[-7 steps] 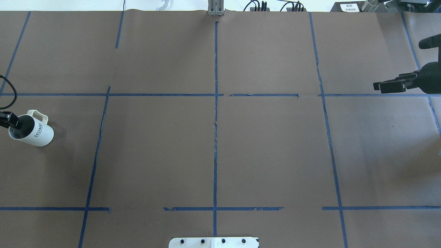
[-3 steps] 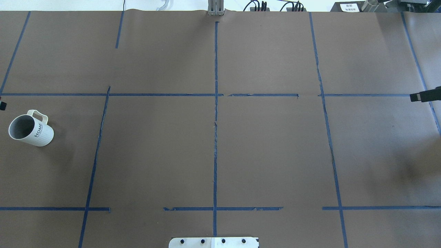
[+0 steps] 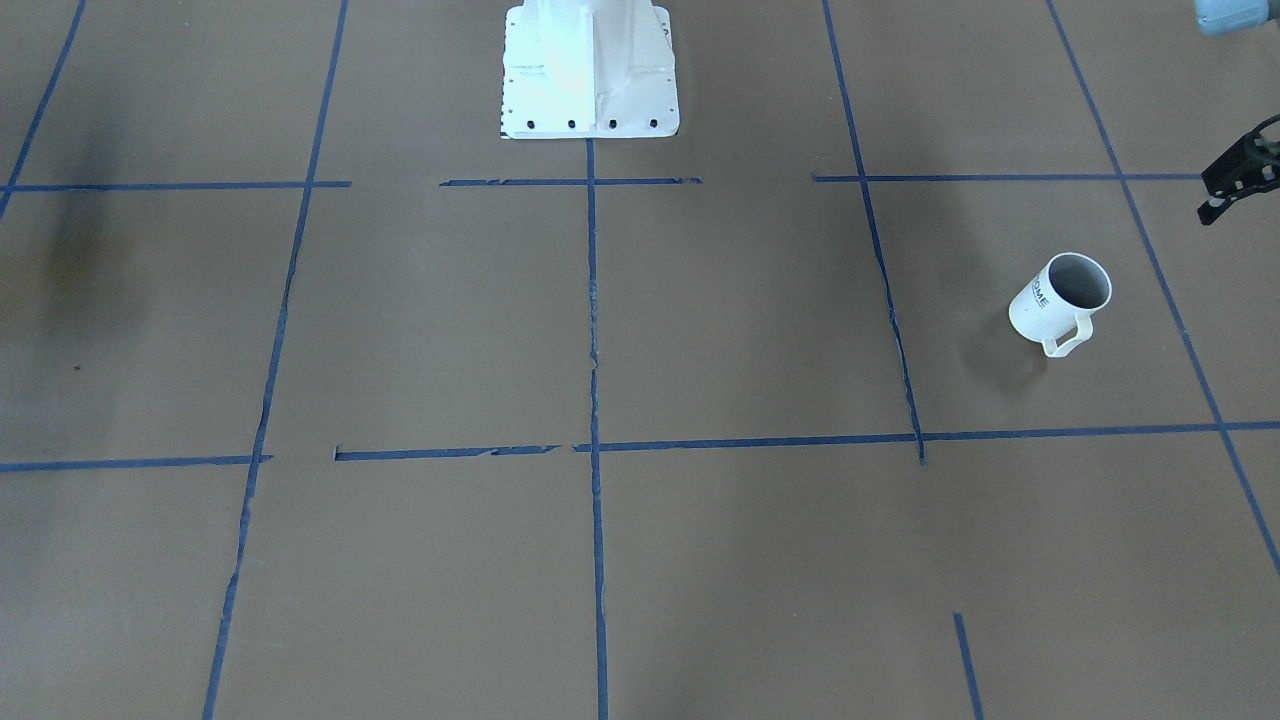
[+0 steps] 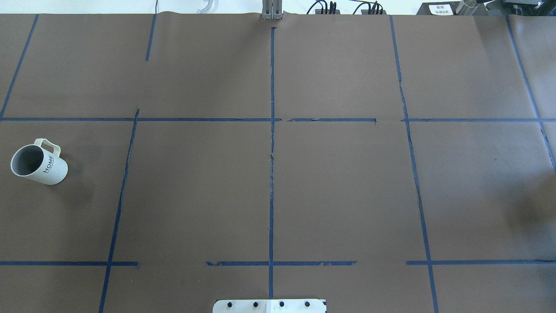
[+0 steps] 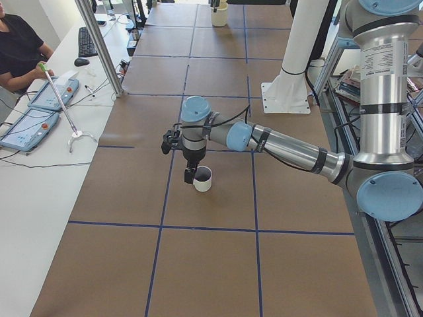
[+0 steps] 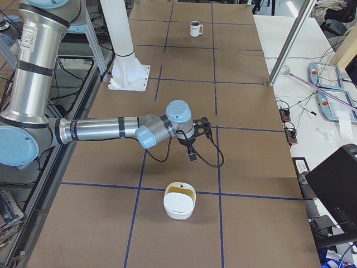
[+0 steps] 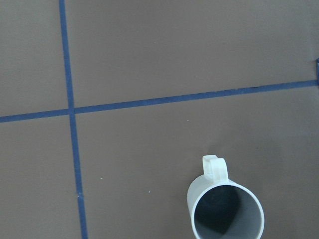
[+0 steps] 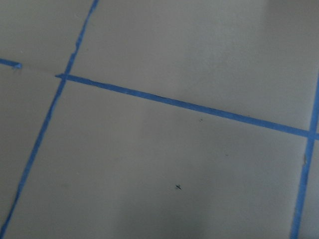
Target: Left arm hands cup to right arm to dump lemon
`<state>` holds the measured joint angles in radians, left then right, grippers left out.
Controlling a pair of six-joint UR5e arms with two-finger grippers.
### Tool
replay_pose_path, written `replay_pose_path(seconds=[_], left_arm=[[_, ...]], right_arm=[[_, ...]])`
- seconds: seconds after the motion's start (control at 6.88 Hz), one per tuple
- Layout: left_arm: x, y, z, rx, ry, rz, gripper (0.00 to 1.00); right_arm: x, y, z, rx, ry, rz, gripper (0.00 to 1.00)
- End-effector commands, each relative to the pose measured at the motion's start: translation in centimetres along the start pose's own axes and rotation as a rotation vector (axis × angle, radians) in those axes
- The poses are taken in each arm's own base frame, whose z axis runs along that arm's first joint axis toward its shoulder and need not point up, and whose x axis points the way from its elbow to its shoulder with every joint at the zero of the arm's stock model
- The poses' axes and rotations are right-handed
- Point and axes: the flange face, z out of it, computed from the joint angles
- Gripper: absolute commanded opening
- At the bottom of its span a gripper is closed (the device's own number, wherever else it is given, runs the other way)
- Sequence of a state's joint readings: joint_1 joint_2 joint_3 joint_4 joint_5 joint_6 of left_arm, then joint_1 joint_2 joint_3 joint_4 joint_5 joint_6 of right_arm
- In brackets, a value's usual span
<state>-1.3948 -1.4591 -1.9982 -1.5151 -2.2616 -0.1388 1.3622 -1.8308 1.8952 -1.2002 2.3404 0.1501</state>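
Note:
The cream-white cup (image 4: 39, 161) with "HOME" lettering stands upright and alone at the table's left end. It also shows in the front view (image 3: 1060, 300), the left side view (image 5: 203, 178), far off in the right side view (image 6: 194, 28), and the left wrist view (image 7: 227, 211), where its grey inside looks empty. No lemon shows in the cup. My left gripper (image 3: 1238, 178) is apart from the cup at the frame's edge; only part shows, so I cannot tell its state. My right gripper (image 6: 192, 151) shows only in the right side view, open.
A white bowl (image 6: 179, 200) with a yellowish inside sits near the table's right end, beyond my right gripper. Blue tape lines grid the brown table (image 4: 269, 174). The white robot base (image 3: 590, 70) stands at the table's middle edge. An operator sits at the side bench (image 5: 20, 46).
Both grippers have left the overhead view: the left drew back off the left edge from the cup's mouth, the right off the right edge. The cup has not moved.

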Motion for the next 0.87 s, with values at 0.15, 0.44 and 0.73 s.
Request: replay_pose_path(seconds=[0.15, 0.44, 0.73], left_arm=[[-6.0, 2.6, 1.2, -0.1, 0.053, -0.013, 1.0], [-7.3, 3.4, 2.9, -0.133, 0.073, -0.046, 1.0], [-8.7, 4.5, 4.3, -0.163, 0.07, -0.073, 1.0]], right_arm=[[5.6, 2.9, -3.2, -0.129, 0.032, 0.012, 1.0], [6.2, 4.7, -3.2, -0.205, 0.023, 0.112, 1.0], [6.4, 4.9, -3.0, -0.207, 0.023, 0.118, 1.0]])
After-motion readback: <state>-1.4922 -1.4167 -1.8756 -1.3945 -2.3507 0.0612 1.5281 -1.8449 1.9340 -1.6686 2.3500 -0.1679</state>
